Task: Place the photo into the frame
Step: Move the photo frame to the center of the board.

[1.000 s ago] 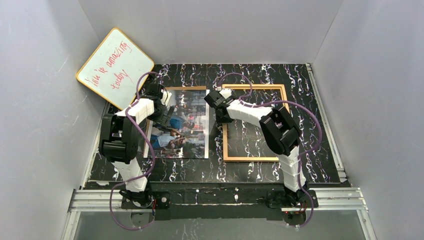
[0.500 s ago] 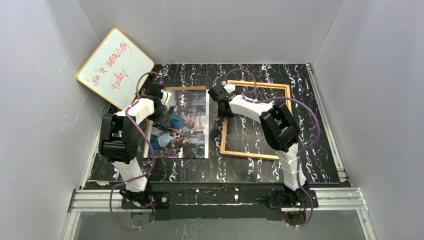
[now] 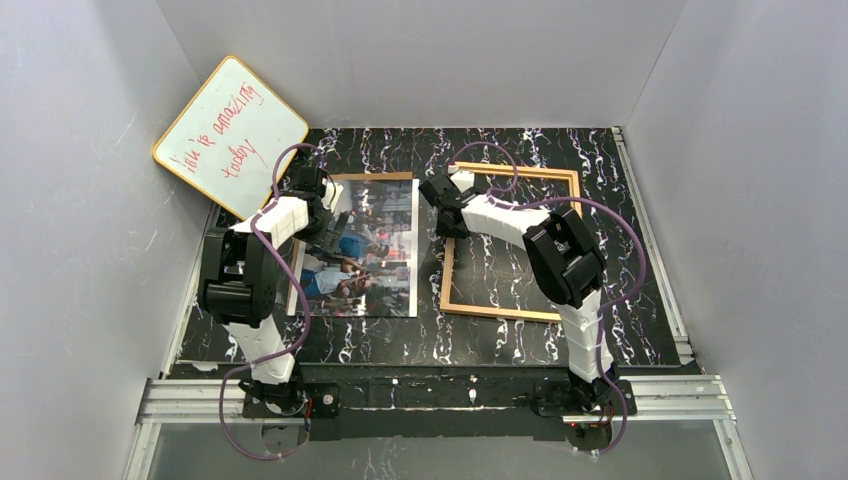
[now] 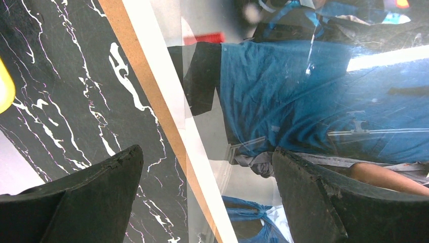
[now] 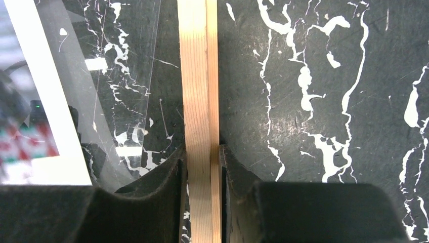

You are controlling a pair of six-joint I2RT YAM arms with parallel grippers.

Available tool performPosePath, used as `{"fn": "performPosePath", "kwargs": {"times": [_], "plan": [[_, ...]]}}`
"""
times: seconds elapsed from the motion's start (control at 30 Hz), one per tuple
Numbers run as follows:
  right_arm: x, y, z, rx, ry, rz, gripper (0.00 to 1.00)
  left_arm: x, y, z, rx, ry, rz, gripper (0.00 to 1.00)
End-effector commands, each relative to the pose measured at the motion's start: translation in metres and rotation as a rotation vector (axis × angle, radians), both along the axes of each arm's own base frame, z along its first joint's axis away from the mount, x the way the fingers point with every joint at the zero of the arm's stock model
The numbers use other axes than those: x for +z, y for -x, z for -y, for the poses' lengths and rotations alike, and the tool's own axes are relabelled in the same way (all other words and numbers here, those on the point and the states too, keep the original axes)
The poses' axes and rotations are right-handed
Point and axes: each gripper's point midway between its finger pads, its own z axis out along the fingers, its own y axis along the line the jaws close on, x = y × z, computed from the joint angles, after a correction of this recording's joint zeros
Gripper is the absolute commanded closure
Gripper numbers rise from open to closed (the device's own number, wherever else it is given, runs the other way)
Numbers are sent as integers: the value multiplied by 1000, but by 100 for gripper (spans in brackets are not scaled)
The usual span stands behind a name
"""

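Top view first: the photo (image 3: pixel 372 262) lies face up on the left half of the bench (image 3: pixel 640 300), on a brown board (image 3: pixel 372 177) that peeks out along its far edge. Your left hand (image 3: pixel 333 240) hangs over the photo's left part. The frame (image 3: pixel 500 314) lies to the right of the photo, close to it but apart, and sits a bit skewed to the bench edges. Your right hand (image 3: pixel 447 232) is down on the frame's left rail, about midway along it. A whiteboard (image 3: pixel 230 135) with red writing leans against the left wall behind the left arm.

Left wrist view: your left hand is spread wide, gripping nothing. One finger is over the dark marble, the other over the glossy print, and the photo's white border and the strip of brown board run between them. I can't tell if the tips touch the paper. A bit of the whiteboard's yellow rim shows at the left edge.

Right wrist view: your right hand is pinched narrow on the frame's light wood rail, with a pad pressed on each side of it. The clear pane (image 5: pixel 121 76) is to the left of that rail, catching reflections, and bare marble is to the right.
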Motion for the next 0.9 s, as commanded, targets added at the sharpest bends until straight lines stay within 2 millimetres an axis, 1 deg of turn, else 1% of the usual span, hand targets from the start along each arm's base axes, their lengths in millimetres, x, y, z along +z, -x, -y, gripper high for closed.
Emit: {"fn": "performPosePath", "kwargs": {"times": [0.0,0.07,0.1,0.17,0.23,0.33,0.37,0.4,0.43,0.47,0.5,0.53,0.6,0.63,0.67,0.7,0.73,0.77,0.87], "plan": [[-5,29,-21,-29,-112,-100,93,-12,18,-7,8,-21,-90,2],[-2,29,-25,-28,-131,-98,90,-11,17,-7,7,-18,-87,2],[-1,29,-27,-23,-141,-102,85,-12,17,-7,7,-17,-88,2],[3,26,-27,-21,-128,-95,69,-10,16,-6,9,-13,-88,2],[14,18,-21,-20,-84,-63,56,-4,14,-5,10,-7,-84,2],[45,7,-15,-8,-59,6,37,11,7,0,3,15,-66,2],[55,5,-15,2,-69,26,29,16,6,2,-2,28,-63,2],[66,3,-15,10,-80,47,19,24,2,4,-7,41,-54,2],[77,2,-18,18,-108,66,6,30,1,6,-11,52,-53,2],[88,0,-26,31,-172,74,2,37,-2,8,-15,65,-46,2],[102,-2,-38,71,-263,87,1,45,-6,10,-19,78,-34,2],[118,-6,-50,160,-365,109,1,52,-8,10,-24,85,-33,2],[148,-9,-59,230,-571,106,1,66,-14,12,-33,110,-24,2],[159,-7,-63,266,-670,103,1,75,-19,13,-41,126,-16,2],[169,-8,-68,289,-734,112,1,79,-22,14,-47,135,-15,2],[171,-8,-71,294,-751,110,1,80,-25,13,-46,136,-13,2],[169,-6,-77,309,-757,94,1,81,-28,12,-44,137,-8,2],[162,-5,-82,311,-758,64,1,79,-30,11,-44,146,-8,2],[127,-6,-92,200,-734,-31,1,73,-38,10,-48,164,2,3]]}}
